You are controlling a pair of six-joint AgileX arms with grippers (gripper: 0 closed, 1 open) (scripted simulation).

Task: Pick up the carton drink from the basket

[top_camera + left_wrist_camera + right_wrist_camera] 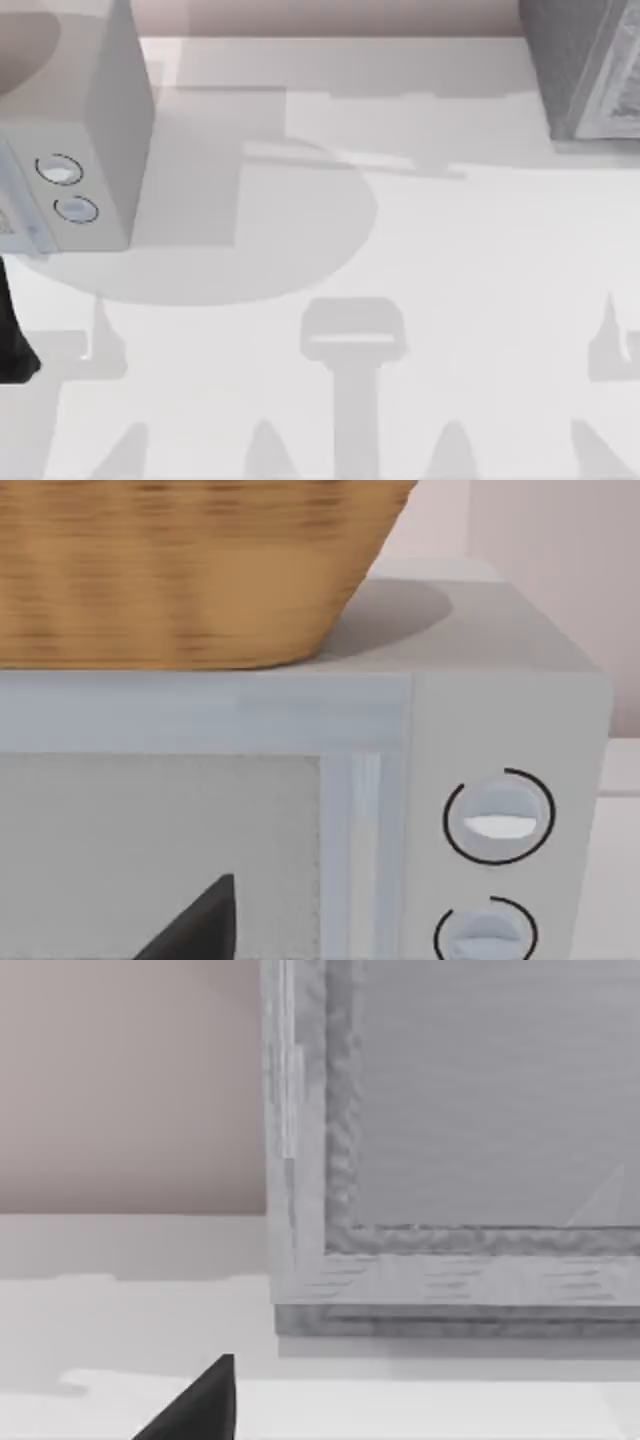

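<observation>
Table: white top (pixel 420 260) crossed by soft grey shadows, with a pale pink wall (pixel 330 15) along its far edge.
Left arm: a dark part of it (pixel 12 335) juts in at the table's left edge, near the front of the microwave.
Left gripper: its dark tip (pixel 200 925) shows in the left wrist view, facing the microwave's door at about door height; open or closed cannot be told.
Microwave: pale grey box (pixel 90 120) at the table's far left corner, front panel turned toward the near edge.
Dials: two round knobs, one (pixel 60 170) above the other (pixel 77 209), on the panel's right side beside the door.
Basket: woven tan wicker (pixel 180 570), standing on the microwave's roof; its side wall flares upward, and its inside is hidden from the left wrist view.
Carton drink: its place, its long axis and the way it points cannot be told.
Grey cabinet: (pixel 590 70) at the table's far right corner; the right wrist view shows a framed flat panel (pixel 480 1100) on it and its base resting on the table.
Right gripper: dark tip (pixel 200 1405) low over the table in the right wrist view, facing the cabinet and well apart from it; open or closed cannot be told.
</observation>
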